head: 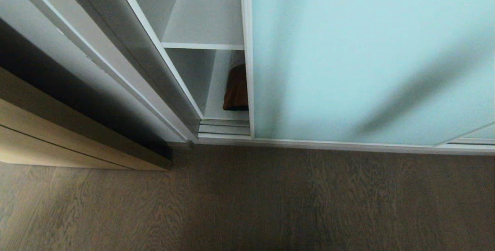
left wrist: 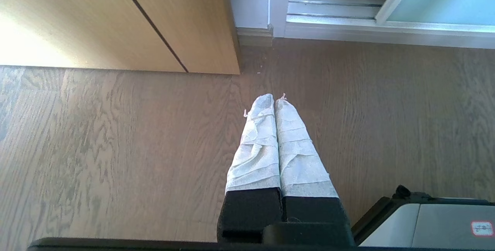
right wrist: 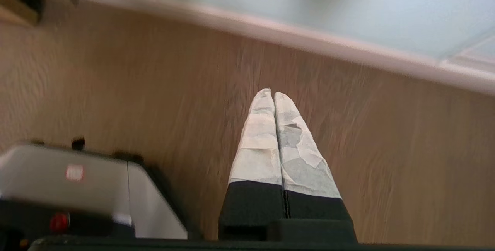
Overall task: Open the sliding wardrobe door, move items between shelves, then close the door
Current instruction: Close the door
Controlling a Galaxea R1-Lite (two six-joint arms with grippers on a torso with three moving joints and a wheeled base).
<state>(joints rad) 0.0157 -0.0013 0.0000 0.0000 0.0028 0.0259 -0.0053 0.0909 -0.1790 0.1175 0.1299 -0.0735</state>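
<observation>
Filling most of the right and centre of the head view, the sliding wardrobe door (head: pixel 371 57) is a frosted pale blue-green panel in a thin silver-white frame. Its left frame edge stands just right of a narrow opening in the upper centre of the frame. Inside that opening, a white shelf (head: pixel 203 45) runs across the compartment. Below the shelf, at the right side of the gap, the cushion (head: pixel 236 88) shows as a dark brown strip, partly hidden behind the door frame. The floor track (head: pixel 224 126) lies at the foot of the opening. A light wood cabinet (head: pixel 58 139) occupies the lower left, and the wood floor (head: pixel 270 200) spans the bottom.

Neither arm appears in the head view. In the left wrist view, the left gripper (left wrist: pixel 274 100) hangs over the floor near the cabinet corner; its wrapped fingers (left wrist: pixel 257 142) are pressed together, holding nothing. In the right wrist view, the right gripper (right wrist: pixel 273 95) hangs over the floor near the door's bottom rail; its fingers (right wrist: pixel 259 142) are likewise pressed together and empty.
</observation>
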